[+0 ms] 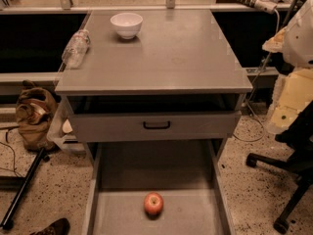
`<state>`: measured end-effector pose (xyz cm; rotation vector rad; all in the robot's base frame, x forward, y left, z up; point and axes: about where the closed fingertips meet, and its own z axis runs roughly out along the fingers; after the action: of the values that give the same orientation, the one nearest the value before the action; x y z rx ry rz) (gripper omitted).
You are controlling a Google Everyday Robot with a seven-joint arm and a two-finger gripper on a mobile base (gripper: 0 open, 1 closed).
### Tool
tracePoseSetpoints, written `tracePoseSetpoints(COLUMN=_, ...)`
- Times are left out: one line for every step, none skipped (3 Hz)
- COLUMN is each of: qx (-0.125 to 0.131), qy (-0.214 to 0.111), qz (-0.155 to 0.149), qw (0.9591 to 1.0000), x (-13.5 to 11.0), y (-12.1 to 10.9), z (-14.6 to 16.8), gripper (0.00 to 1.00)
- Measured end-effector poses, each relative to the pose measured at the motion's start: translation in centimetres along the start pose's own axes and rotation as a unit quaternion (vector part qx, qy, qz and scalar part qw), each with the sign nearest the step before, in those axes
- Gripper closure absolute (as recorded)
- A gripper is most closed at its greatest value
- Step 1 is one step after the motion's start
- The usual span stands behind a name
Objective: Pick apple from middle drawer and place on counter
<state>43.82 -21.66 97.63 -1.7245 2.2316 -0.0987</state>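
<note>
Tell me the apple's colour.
Apple: red with a yellowish patch, camera view; tool is in view.

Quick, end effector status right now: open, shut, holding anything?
End effector: open, holding nothing.
The apple lies free on the floor of the middle drawer, nothing touching it.

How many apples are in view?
1. The apple lies on the floor of the open middle drawer, towards the camera; others could hide in the drawer above. The claw hangs at the right edge.
</note>
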Motion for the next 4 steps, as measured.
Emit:
tracePoseSetpoints(qx=0.000, qy=0.000, qz=0.000, qw=1.0000, x=0.0, y=0.0, z=0.0, gripper=0.00)
tracePoseSetpoints(qx=-0.010, qy=-0.023, qz=0.007, qw=0.9997, x=-0.5, y=0.9, z=3.1, gripper=0.00)
tracePoseSetpoints(qx=-0.046, qy=-0.071, qz=0.023, qw=0.9961, x=-1.4, y=3.4, z=10.5, gripper=0.00)
tracePoseSetpoints(qx=-0.067, qy=-0.115, qz=0.042, qw=0.9903, x=-1.6, y=5.5, z=15.7, gripper=0.00)
